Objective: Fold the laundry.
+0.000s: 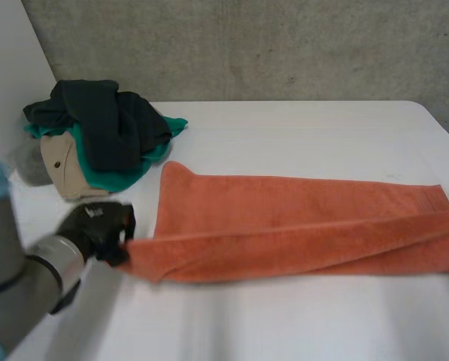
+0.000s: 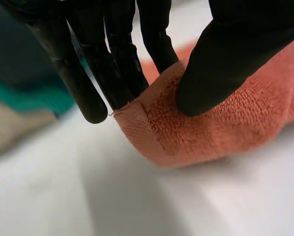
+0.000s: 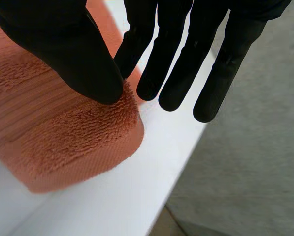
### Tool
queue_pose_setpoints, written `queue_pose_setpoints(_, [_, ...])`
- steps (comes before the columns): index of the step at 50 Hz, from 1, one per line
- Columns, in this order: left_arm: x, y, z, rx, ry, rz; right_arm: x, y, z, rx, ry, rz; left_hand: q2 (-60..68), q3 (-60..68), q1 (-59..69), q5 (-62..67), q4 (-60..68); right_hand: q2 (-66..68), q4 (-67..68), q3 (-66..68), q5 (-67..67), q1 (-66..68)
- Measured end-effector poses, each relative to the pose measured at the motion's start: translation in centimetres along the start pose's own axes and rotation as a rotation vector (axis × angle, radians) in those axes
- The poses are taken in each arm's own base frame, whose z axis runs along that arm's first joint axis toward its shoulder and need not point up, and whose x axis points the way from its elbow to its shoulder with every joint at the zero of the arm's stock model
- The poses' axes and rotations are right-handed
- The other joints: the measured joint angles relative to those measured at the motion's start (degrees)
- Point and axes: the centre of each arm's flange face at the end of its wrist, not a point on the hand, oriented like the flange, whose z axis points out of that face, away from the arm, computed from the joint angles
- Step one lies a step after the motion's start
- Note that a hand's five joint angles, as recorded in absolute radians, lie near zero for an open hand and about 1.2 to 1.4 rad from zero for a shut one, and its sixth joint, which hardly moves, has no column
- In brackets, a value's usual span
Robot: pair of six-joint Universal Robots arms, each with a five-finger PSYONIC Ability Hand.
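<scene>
Item: orange towel (image 1: 299,226), folded lengthwise, stretched across the white table (image 1: 284,323) with its right end at the table's right edge. Held at both ends: left hand (image 2: 235,54) pinches the left-end corner between thumb and straight fingers; right hand (image 3: 68,54) pinches the right-end corner likewise. Also present: pile of dark, green and beige clothes (image 1: 104,131) at the far left, near the towel.

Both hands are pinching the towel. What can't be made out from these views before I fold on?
1. Head view: the towel runs off the picture's edge, cutting off its right end.
2. Head view: the dark garment covers whatever lies lower in the clothes pile.
3. Wrist views: the thumbs of the left hand and right hand cover the pinched spots.
</scene>
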Motion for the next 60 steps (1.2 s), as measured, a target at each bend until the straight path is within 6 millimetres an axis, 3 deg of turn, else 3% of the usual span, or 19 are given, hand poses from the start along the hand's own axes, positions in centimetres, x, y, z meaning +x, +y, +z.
queue_pose_setpoints(6, [-1.2,-7.2,-5.3,0.279,-0.06,0.101,3.9,-2.7,-3.6,0.033,0.099,-0.058,0.0,0.0,0.0,0.0,0.0,0.0,0.0,0.0,0.0,0.0])
queue_pose_setpoints(9, [-1.6,-9.5,-7.7,0.392,-0.093,0.15,5.9,-3.9,-5.6,0.043,0.158,-0.078,0.01,0.04,0.0,0.0,0.01,0.0,0.0,0.0,0.0,0.0])
queue_pose_setpoints(11, [-1.7,-10.5,-8.8,0.444,-0.112,0.179,6.8,-4.5,-6.7,0.052,0.188,-0.089,0.02,0.04,0.0,0.0,0.01,0.0,0.0,0.0,0.0,0.0])
queue_pose_setpoints(15, [-1.8,-11.0,-9.2,0.464,-0.125,0.217,7.7,-5.3,-8.1,0.072,0.218,-0.102,0.06,0.05,0.0,0.0,0.01,0.0,0.0,0.0,0.0,0.0])
queue_pose_setpoints(17, [-1.8,-10.8,-8.6,0.448,-0.122,0.226,7.7,-5.5,-8.3,0.078,0.22,-0.103,0.1,0.21,0.0,0.0,0.01,0.0,0.0,0.0,0.0,0.0])
queue_pose_setpoints(22, [-1.5,-8.6,-4.2,0.304,-0.088,0.245,7.0,-4.6,-7.1,0.065,0.172,-0.077,0.16,0.26,0.0,0.0,0.02,0.0,0.0,0.0,0.0,0.0])
queue_pose_setpoints(26, [-1.3,-6.7,1.2,0.198,-0.064,0.263,5.7,-3.3,-4.3,0.031,0.088,-0.043,0.16,0.27,0.0,0.0,0.03,0.01,0.0,0.0,0.0,0.0])
queue_pose_setpoints(29, [-1.3,-6.4,4.8,0.185,-0.064,0.29,4.5,-3.1,-1.8,0.012,0.037,-0.037,0.16,0.28,0.0,0.0,0.03,0.0,0.0,0.0,0.0,0.0])
queue_pose_setpoints(34, [-1.4,-9.0,9.6,0.3,-0.097,0.359,3.6,-4.7,1.4,0.035,0.081,-0.064,0.17,0.29,0.0,0.0,0.04,0.0,0.0,0.0,0.0,0.0])
queue_pose_setpoints(37, [-1.7,-12.9,11.7,0.477,-0.155,0.408,4.6,-7.2,3.1,0.119,0.202,-0.074,0.18,0.3,0.0,0.0,0.06,0.01,0.0,0.0,0.0,0.0])
queue_pose_setpoints(40, [-2.1,-17.2,12.2,0.683,-0.217,0.441,6.4,-9.6,4.0,0.225,0.336,-0.062,0.19,0.31,0.0,0.0,0.13,0.0,0.0,0.0,0.0,0.0])
queue_pose_setpoints(43, [-2.4,-22.3,11.3,0.945,-0.293,0.464,9.2,-12.4,4.3,0.38,0.509,-0.022,0.19,0.32,0.0,0.0,0.23,0.0,0.01,0.0,0.0,0.0])
queue_pose_setpoints(48, [-2.7,-27.1,8.8,1.236,-0.369,0.444,13.0,-15.7,3.6,0.636,0.723,0.069,0.19,0.32,0.0,0.0,0.23,0.01,0.01,0.01,0.0,0.0])
queue_pose_setpoints(53, [-3.0,-28.1,7.9,1.325,-0.367,0.384,14.2,-16.6,3.1,0.784,0.798,0.141,0.19,0.32,0.0,0.46,0.23,0.01,0.01,0.01,0.16,-0.01])
queue_pose_setpoints(58, [-3.0,-25.6,9.6,1.234,-0.324,0.337,12.8,-15.5,4.1,0.759,0.742,0.176,0.2,0.33,0.0,0.46,0.23,0.0,0.01,0.01,0.16,-0.01])
queue_pose_setpoints(60, [-2.8,-23.5,10.6,1.16,-0.297,0.327,11.6,-14.5,4.8,0.714,0.686,0.189,0.2,0.33,0.0,0.46,0.24,0.0,0.01,0.01,0.16,-0.01])
